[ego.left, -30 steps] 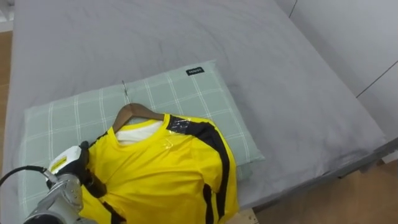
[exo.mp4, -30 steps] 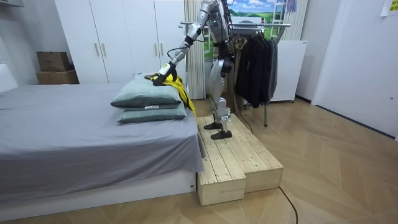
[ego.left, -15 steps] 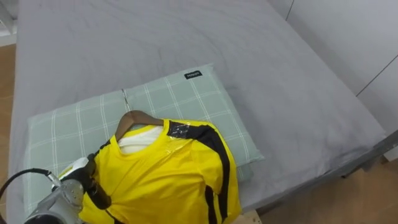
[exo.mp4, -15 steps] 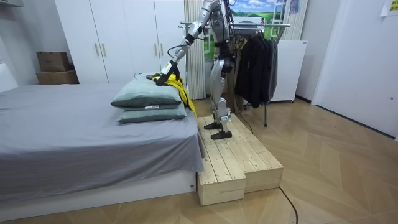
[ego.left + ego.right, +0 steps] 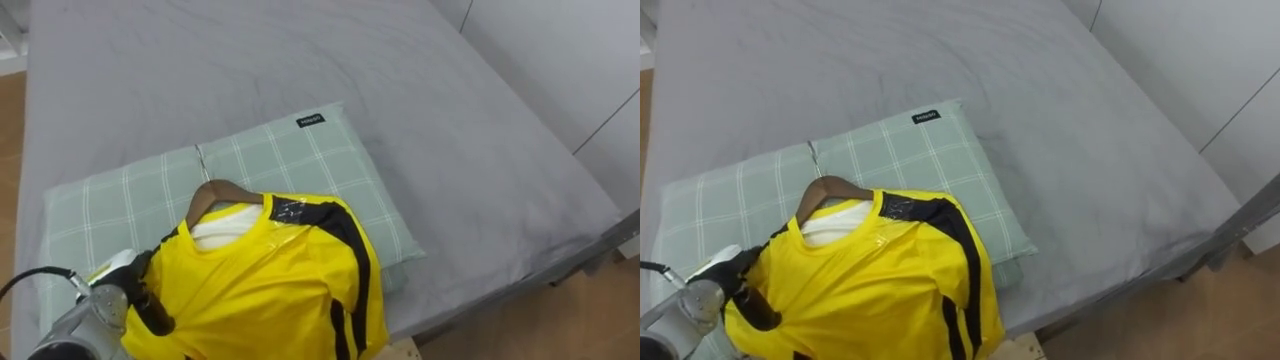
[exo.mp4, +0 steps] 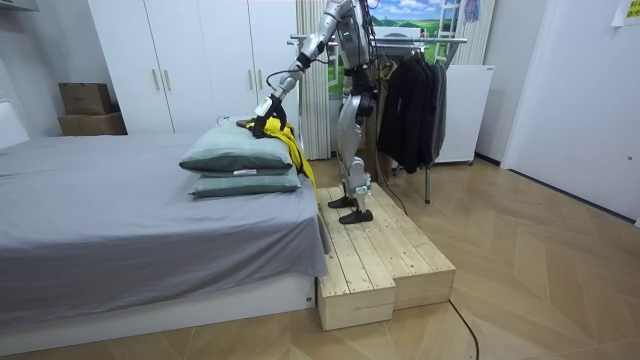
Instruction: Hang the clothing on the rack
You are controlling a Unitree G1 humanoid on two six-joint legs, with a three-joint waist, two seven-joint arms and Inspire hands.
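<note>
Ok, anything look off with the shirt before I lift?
Nothing looks damaged. The yellow shirt sits on its wooden hanger on the checked pillow, with its lower part spilling past the bed edge. The left hand touches the shirt's shoulder, not the bare hanger.

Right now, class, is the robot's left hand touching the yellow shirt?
Touching. The left eye view shows the left hand curled onto the yellow shirt at its shoulder, with no gap between them.
</note>
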